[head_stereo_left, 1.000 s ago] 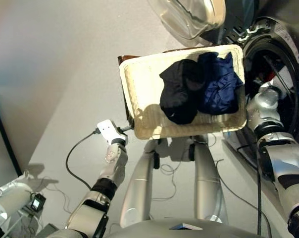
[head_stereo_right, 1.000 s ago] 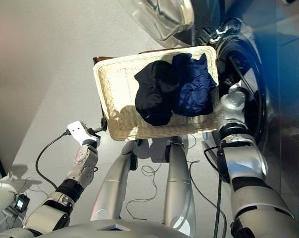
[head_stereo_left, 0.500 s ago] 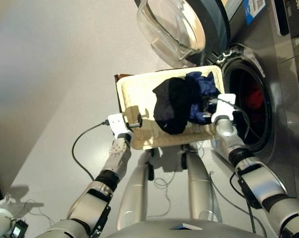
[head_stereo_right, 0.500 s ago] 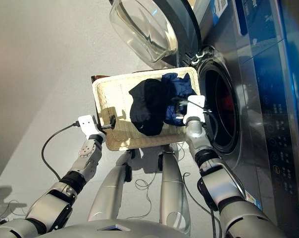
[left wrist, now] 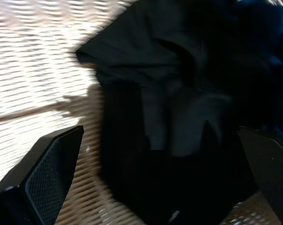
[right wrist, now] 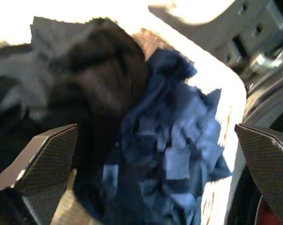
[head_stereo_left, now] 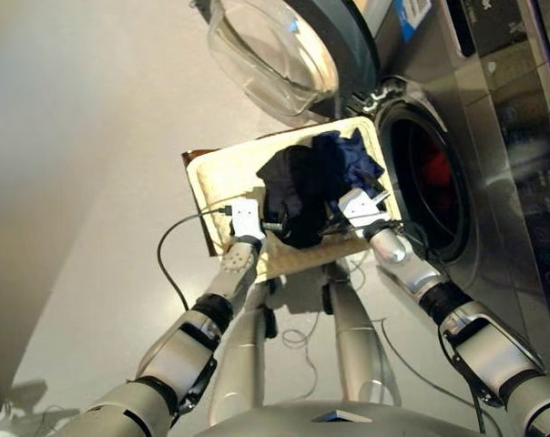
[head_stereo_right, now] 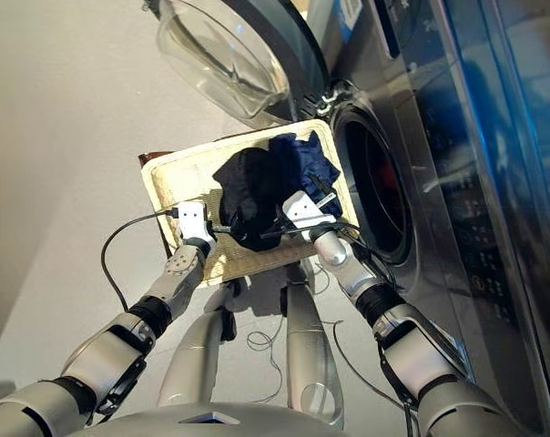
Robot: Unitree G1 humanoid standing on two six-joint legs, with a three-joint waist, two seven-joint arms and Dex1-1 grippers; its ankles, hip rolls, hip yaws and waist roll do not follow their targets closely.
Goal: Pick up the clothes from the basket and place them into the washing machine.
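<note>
basket (head_stereo_left: pixel 222 173): shallow cream-white woven wicker tray, rounded corners, low rim; sits on a dark brown stand just beside the washing machine's open porthole (head_stereo_left: pixel 428 182).

black garment (head_stereo_left: pixel 293 187): soft, crumpled, matte; lies in the middle of the basket, overlapping the navy blue garment (head_stereo_left: pixel 352 159), which lies bunched at the end nearest the machine.

washing machine (head_stereo_left: pixel 503 118): dark grey glossy front; round door (head_stereo_left: pixel 275 45) of clear glass in a black rim swung open above the basket; blue sticker (head_stereo_left: pixel 412 11) by the top edge. something red (head_stereo_left: pixel 437 173) shows inside the drum, seen in the head views and as a sliver in the right wrist view.

left gripper (head_stereo_left: pixel 273 224): at the near edge of the black garment. left wrist view shows its two textured black fingers (left wrist: pixel 48 173) spread wide, black cloth between them, nothing clamped; the wicker weave reads clearly here.

right gripper (head_stereo_left: pixel 334 223): at the near side of the pile, by the navy cloth. right wrist view shows its fingers (right wrist: pixel 43 159) spread wide, both garments between them, the navy one's folds plain; nothing held.

black cable (head_stereo_left: pixel 170 264): loops from the left wrist over the floor.
</note>
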